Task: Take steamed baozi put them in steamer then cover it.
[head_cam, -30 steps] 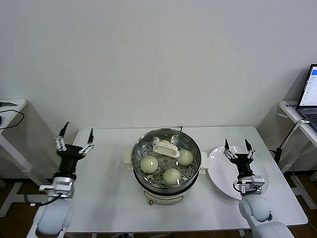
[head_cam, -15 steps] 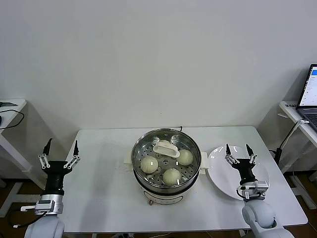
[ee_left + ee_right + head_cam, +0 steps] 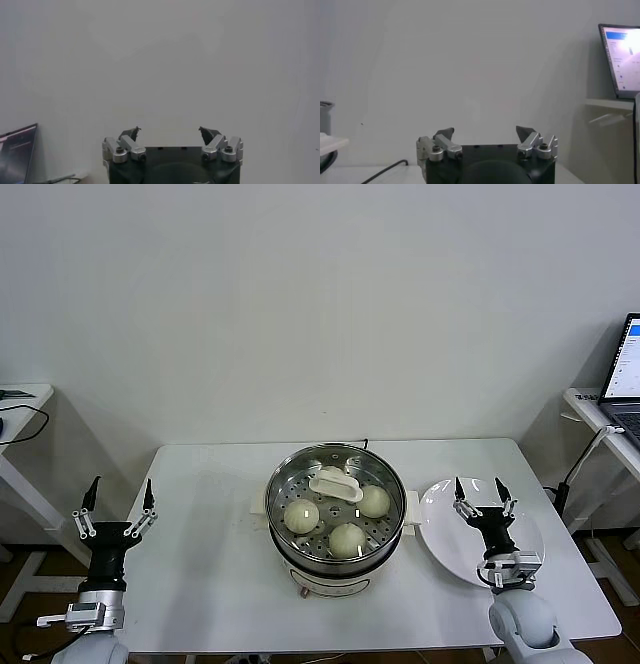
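The steamer (image 3: 336, 559) stands at the table's middle on its white base. The clear glass cover (image 3: 290, 474) sits on it, its cream handle (image 3: 336, 483) at the centre. Three baozi show through the glass: front left (image 3: 301, 515), front (image 3: 347, 538), right (image 3: 374, 501); a fourth is mostly hidden behind the handle. My left gripper (image 3: 119, 494) is open and empty, pointing forward and slightly up beyond the table's left edge. My right gripper (image 3: 480, 490) is open and empty, pointing level forward over the white plate. In the wrist views the left gripper (image 3: 170, 131) and right gripper (image 3: 484, 131) face the wall.
A bare white plate (image 3: 440, 544) lies right of the steamer. A side desk with a laptop (image 3: 624, 374) stands at far right, another small desk (image 3: 20, 399) at far left. The table's edge (image 3: 150, 474) is near my left arm.
My left arm has drawn back left and down, off the table's left edge. My right gripper has drawn slightly back and lower over the plate. The steamer and cover have not moved.
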Controlling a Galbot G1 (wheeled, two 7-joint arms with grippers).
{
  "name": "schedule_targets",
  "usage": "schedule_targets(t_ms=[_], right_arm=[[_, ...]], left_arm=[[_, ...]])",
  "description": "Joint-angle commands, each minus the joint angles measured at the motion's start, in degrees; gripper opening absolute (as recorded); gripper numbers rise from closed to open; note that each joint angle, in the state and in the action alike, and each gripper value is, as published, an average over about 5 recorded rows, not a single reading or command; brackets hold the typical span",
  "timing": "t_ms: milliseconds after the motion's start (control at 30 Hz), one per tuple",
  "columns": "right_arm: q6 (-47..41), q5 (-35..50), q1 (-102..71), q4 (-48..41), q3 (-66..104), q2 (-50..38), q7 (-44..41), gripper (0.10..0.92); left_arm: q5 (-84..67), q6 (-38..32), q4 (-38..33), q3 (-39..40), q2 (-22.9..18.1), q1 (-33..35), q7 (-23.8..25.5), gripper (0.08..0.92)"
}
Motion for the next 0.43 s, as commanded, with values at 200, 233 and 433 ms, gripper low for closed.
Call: schedule_targets(t_ms=[200,233,433], right_arm=[[-1.34,-0.44,-0.48,0.16,0.5,-0.14,0.31,0.823],[-1.31,-0.51,-0.5,0.12,0.51,-0.14,0.35,0.823],[-1.0,-0.79,-0.15,-0.36,0.31,0.2,0.41,0.823]], left_arm=[[0.4,-1.01,0.41,-0.4,-0.62,0.52,0.34,0.823],[0.54,-1.0,0.52,-0.33,-0.64,0.42,0.34,0.823],[1.14,-0.67,0.8,-0.03,-0.94,0.28,0.31,0.823]])
